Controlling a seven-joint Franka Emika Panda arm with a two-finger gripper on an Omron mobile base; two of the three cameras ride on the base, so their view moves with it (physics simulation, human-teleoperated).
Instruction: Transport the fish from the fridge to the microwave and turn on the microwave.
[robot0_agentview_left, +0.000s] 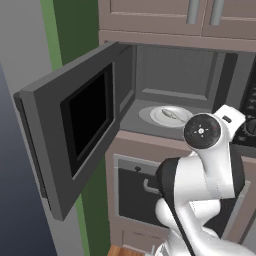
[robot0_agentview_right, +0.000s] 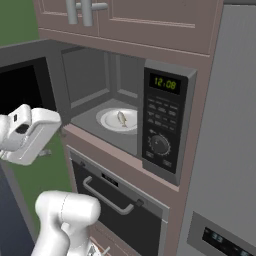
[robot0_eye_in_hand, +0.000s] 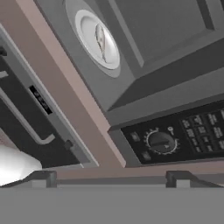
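Pale tan, the fish (robot0_agentview_right: 121, 118) lies on the white plate (robot0_agentview_right: 107, 121) inside the microwave (robot0_agentview_right: 167, 125), whose door (robot0_agentview_left: 75, 130) hangs wide; our end effector (robot0_eye_in_hand: 112, 177) is released, holding nothing.

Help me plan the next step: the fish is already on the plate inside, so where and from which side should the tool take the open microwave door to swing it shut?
Push or grip the microwave door at its free outer edge, farthest from the hinge beside the cavity, coming from its outer face. It stands swung wide to the left, so that edge likely gives the most leverage. The fish lies on the plate, clear of the door's path.
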